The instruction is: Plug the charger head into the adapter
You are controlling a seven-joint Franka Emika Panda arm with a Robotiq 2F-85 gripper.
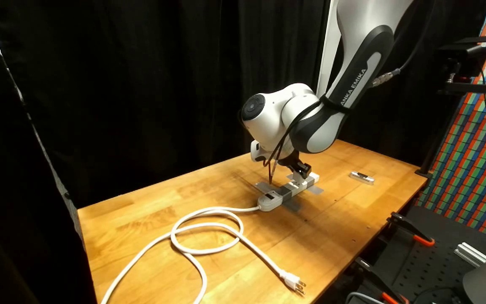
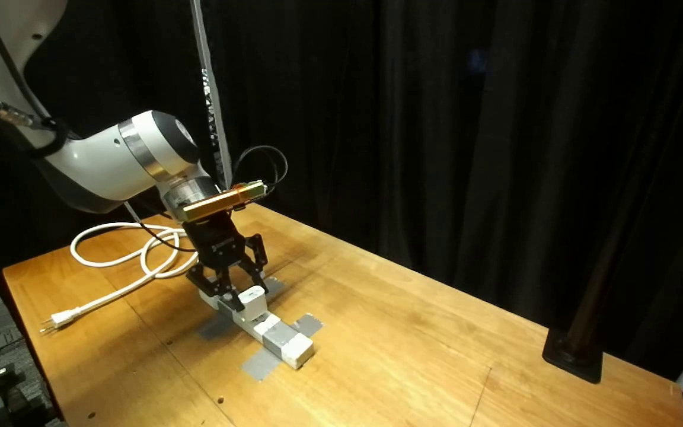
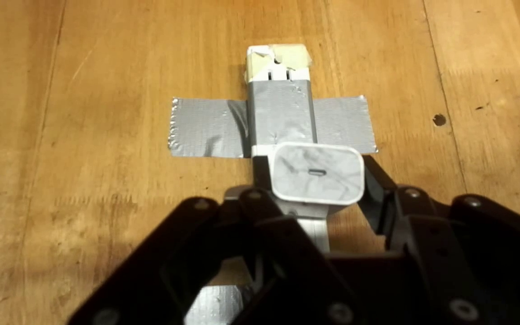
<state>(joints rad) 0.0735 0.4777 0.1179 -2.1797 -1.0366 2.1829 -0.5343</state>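
Note:
The white charger head (image 3: 296,185) stands with its oblong port face up, between the two fingertips of my gripper (image 3: 317,174), which is shut on its sides. It sits over the grey and white adapter (image 3: 282,113), shifted to the right of that strip's midline in the wrist view. Both exterior views show the charger head (image 2: 252,305) low at the adapter (image 2: 279,338), around the middle of its length. Its prongs are hidden, and I cannot tell whether they enter the slots. A pair of bare slots shows near the adapter's taped end.
Grey tape (image 3: 341,124) fixes the strip to the wooden table (image 1: 226,185). A white cable (image 1: 213,251) loops across the table to a pronged plug (image 1: 292,282). Beyond the strip lies a small flat object (image 1: 362,177). A black stand base (image 2: 573,357) is at the table's edge.

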